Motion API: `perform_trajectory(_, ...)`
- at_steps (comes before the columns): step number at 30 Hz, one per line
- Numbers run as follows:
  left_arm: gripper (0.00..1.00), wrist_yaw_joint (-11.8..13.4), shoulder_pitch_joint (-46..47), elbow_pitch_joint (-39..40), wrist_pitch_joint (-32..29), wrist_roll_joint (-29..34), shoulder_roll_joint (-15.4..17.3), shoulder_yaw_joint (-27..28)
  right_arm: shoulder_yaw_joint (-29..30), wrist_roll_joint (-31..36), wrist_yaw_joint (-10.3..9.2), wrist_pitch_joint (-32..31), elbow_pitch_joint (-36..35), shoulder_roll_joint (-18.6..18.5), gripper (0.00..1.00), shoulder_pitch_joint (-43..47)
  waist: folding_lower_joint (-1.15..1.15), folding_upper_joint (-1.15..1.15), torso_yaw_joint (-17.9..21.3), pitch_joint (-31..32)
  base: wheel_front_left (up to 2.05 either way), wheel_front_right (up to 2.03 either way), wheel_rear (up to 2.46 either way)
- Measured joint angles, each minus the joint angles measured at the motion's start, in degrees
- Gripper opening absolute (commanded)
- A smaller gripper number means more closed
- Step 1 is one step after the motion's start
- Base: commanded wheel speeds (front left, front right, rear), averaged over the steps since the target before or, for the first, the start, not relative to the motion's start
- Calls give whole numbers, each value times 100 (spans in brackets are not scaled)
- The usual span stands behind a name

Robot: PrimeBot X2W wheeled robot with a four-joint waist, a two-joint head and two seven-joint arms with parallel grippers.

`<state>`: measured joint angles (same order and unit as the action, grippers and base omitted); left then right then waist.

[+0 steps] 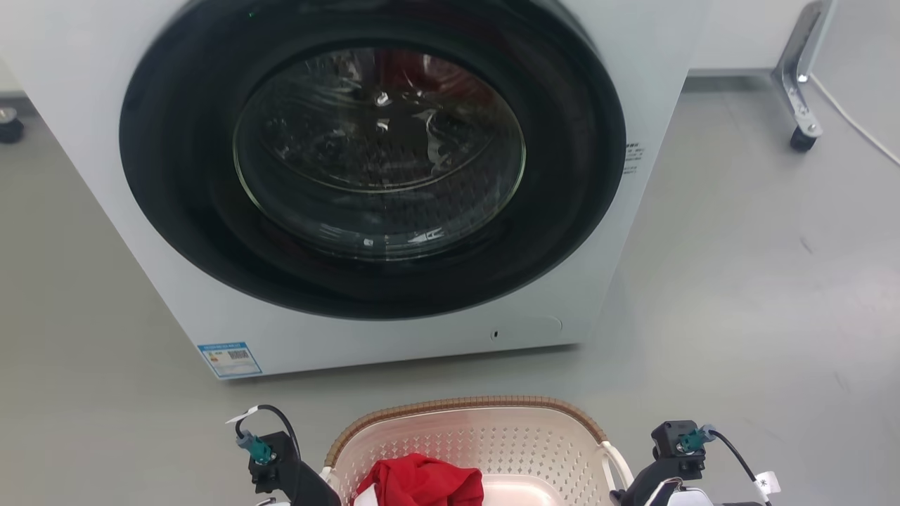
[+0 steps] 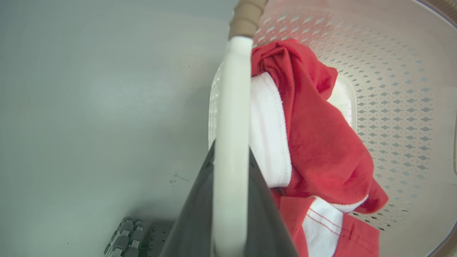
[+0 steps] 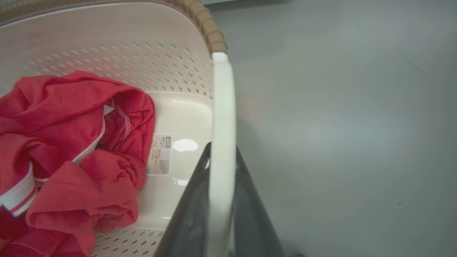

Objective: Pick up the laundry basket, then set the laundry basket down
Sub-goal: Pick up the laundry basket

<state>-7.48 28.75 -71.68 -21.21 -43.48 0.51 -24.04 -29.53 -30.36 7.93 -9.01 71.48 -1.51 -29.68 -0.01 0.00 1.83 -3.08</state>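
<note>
Head view: the laundry basket point(image 1: 492, 436) holds red-and-white clothes point(image 1: 422, 481); left fingers point(image 2: 192, 228) and right fingers point(image 3: 185, 225) each pinch a handle point(image 2: 230, 142).

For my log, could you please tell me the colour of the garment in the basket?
The garment is red with white trim, clearest in the left wrist view.

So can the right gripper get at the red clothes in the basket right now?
Probably not yet. The right gripper is shut on the white handle of the basket, so it would have to let go first. Otherwise the red clothes lie uncovered just beside it.
</note>
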Motion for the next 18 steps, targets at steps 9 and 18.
perform_trajectory(9, 0, 16, -15, -2, -124, -141, 25, -97, -45, -192, 0, -123, -33, 0, 0, 21, 1, 0, -14, 334, 0, 0, 0)
perform_trajectory(18, 0, 18, -145, -36, -186, -230, 31, -134, -82, -302, 0, -230, -36, 0, 0, 165, 1, 0, -42, 551, 0, 0, 0)
